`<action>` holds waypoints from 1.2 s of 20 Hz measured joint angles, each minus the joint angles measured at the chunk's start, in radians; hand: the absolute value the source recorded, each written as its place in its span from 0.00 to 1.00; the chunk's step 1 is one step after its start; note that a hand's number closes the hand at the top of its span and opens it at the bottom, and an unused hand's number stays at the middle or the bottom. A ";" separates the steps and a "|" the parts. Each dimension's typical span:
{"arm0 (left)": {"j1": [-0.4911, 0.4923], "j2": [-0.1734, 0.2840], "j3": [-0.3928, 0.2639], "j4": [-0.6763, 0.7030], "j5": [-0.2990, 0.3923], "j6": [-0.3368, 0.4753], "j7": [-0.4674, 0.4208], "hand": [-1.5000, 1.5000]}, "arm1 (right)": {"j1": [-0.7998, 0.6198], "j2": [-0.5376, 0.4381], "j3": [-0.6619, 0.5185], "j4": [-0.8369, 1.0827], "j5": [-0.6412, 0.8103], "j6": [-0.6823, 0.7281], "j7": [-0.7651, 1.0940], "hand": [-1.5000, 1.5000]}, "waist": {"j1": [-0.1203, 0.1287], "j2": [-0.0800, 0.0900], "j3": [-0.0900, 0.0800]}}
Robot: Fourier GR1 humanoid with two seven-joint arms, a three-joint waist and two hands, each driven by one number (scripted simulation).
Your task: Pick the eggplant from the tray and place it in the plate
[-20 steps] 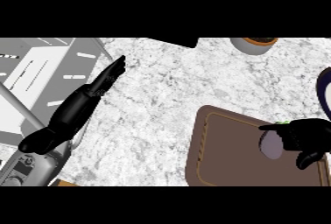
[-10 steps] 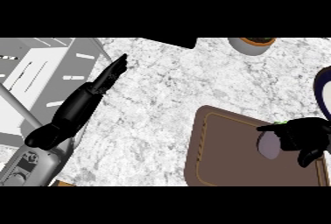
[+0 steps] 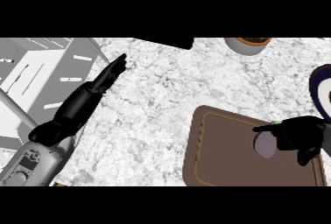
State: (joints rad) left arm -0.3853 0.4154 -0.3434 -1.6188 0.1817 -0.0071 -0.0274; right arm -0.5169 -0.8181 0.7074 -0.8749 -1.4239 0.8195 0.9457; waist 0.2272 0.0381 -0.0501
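1. The eggplant (image 3: 264, 145) is seen on the brown tray (image 3: 220, 153), under the curled right hand (image 3: 301, 134)
2. The left hand (image 3: 97, 85) is held flat, fingers straight, over the counter (image 3: 168, 87)
3. The plate (image 3: 321, 83) is cut by the right edge

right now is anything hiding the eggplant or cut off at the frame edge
Head view: the right hand curls over the pale eggplant on the brown tray, hiding part of it; the plate is cropped by the right edge.

Left of the brown tray (image 3: 220, 162), bare marble counter (image 3: 161, 109) is lying open; the left hand (image 3: 84, 103) is stretching along its far-left side.
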 measured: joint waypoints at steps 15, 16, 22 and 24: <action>0.009 -0.004 0.011 0.036 -0.009 0.004 -0.012 0.50 | -0.092 0.023 0.160 0.058 -0.135 0.054 0.023 0.00 | -0.037 -0.012 -0.003; 0.004 -0.003 0.016 0.039 -0.008 0.004 -0.012 0.50 | -0.098 0.026 0.169 0.062 -0.143 0.056 0.025 1.00 | -0.041 -0.013 -0.004; 0.021 0.003 0.030 0.049 -0.010 0.008 -0.020 0.50 | -0.140 0.052 0.227 0.088 -0.181 0.078 0.030 1.00 | -0.071 -0.020 0.004; 0.027 0.008 0.035 0.050 -0.009 0.007 -0.020 0.50 | -0.159 0.064 0.249 0.101 -0.182 0.085 0.033 1.00 | -0.080 -0.023 0.006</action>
State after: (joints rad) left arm -0.3585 0.4235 -0.3082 -1.5687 0.1729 -0.0006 -0.0469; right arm -0.6759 -0.7539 0.9562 -0.7741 -1.6061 0.9045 0.9786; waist 0.1471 0.0146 -0.0444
